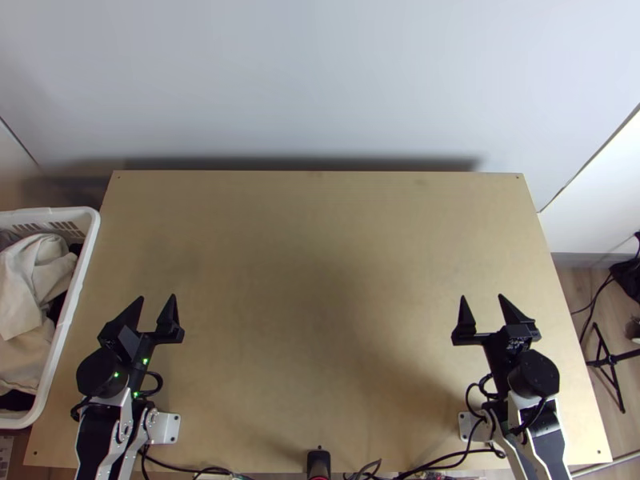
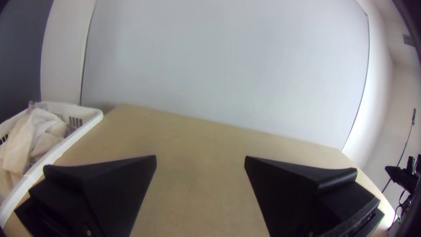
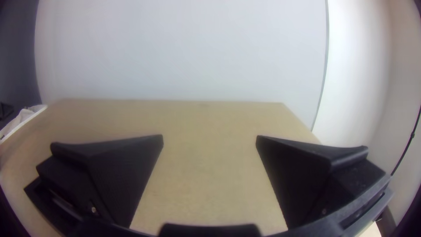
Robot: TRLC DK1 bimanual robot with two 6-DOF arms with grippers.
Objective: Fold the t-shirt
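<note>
At the surface's left side: a white basket (image 1: pixel 74 288), slatted near its far end, has its rim over the edge of the light wooden surface (image 1: pixel 320 256) in the top view.
Basket contents: pale cloth (image 1: pixel 32 272) lies bunched in loose folds, with dark cloth (image 1: pixel 58 304) beneath and beside it.
T-shirt: I cannot tell whether it is among the cloth in the basket; the folds hide the shape of each piece.
Left claw: over the near left part of the surface, the left claw (image 1: pixel 157 297) points toward the far edge. Its two black fingers stand wide apart with bare wood between them, and the basket is off to one side.
Left claw, wrist view: the same wide gap shows between the fingertips of the left claw (image 2: pixel 201 156).
Right claw: over the near right part of the surface, well apart from the other, the right claw (image 1: pixel 482 296) also points toward the far edge. Its fingers are spread, holding nothing.
Surface's near edge: a small black device (image 1: pixel 318 464) sits midway between the arms, with dark cables at both sides.
Beyond the far edge: a pale upright panel (image 1: pixel 320 88).
Right of the surface: a black stand (image 1: pixel 610 364) is on the wooden floor (image 1: pixel 588 284).
</note>
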